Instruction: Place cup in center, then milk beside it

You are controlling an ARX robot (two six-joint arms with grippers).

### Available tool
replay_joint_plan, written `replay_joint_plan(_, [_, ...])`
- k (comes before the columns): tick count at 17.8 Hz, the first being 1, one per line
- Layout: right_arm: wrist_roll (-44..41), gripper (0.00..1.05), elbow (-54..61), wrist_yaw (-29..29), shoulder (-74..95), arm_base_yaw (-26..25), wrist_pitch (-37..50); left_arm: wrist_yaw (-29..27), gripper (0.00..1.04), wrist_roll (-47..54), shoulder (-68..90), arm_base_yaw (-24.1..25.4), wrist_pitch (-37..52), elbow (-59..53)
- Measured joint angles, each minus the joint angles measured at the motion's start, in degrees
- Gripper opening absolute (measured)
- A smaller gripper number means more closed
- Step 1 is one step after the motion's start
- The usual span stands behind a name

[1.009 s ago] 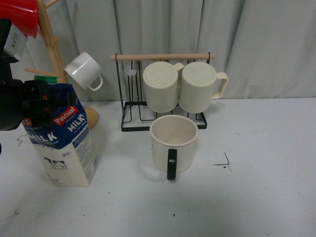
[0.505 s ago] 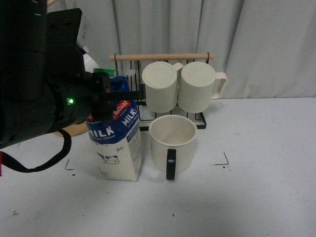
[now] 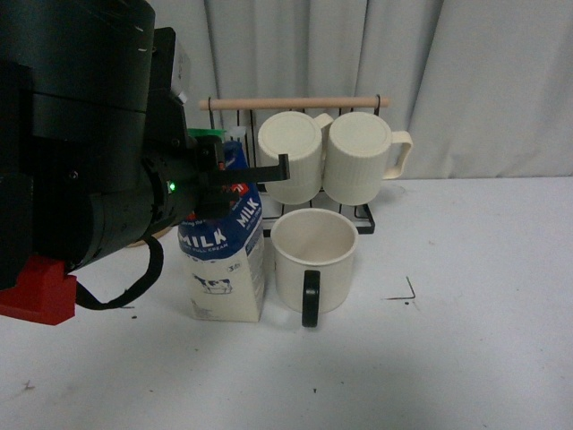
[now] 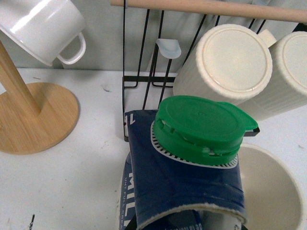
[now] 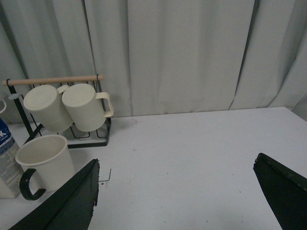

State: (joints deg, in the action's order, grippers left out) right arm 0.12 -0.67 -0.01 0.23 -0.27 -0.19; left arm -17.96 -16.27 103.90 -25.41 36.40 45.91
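The cup (image 3: 313, 255), wide and cream-white with a black handle (image 3: 311, 297) facing me, stands upright on the white tabletop of the center (image 3: 380, 269), left of a black corner mark (image 3: 407, 291). The milk (image 3: 228, 260) stands upright just left of the cup, its base at table level and a narrow gap between them. My left gripper (image 3: 235, 175) is shut on the milk's blue top. The left wrist view shows the green cap (image 4: 201, 124) and the cup's rim (image 4: 276, 191) beside it. My right gripper (image 5: 175, 196) is open and empty above bare table, off to the cup's (image 5: 43, 160) right.
A black wire rack (image 3: 295, 219) with a wooden bar holds two ribbed cream mugs (image 3: 291, 157) (image 3: 358, 157) just behind the cup. A small white cup (image 4: 48, 24) hangs on a wooden stand (image 4: 33, 120) at the back left. Grey curtains close the back.
My left arm has carried the milk from the far left to the right, up next to the cup. The arm now hides the wooden stand in the front view.
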Motion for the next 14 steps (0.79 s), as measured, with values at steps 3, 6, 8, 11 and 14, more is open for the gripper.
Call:
replay_joint_plan(3, [0.0,0.98,0.0,0.0,0.0,0.0,0.0,0.17,0.06,-1.07,0.17,-0.35,-0.04,0.15])
replay_joint_plan(6, [0.0,0.98,0.0,0.0,0.0,0.0,0.0,2.19,0.4,-3.39,-0.07,0.15,0.09,0.5])
replay_joint_plan(8, [0.0,0.98,0.0,0.0,0.0,0.0,0.0,3.67,0.62,-5.2,-1.4,1.2,-1.57,0.22])
replay_joint_plan(11, [0.0,0.98,0.0,0.0,0.0,0.0,0.0,9.31,0.96,-10.82,-10.49,5.66,-8.07,-2.78])
replay_joint_plan(14, [0.0,0.98,0.0,0.0,0.0,0.0,-0.02,19.08,0.98,-17.33,-27.98,11.96,-13.7,-9.88])
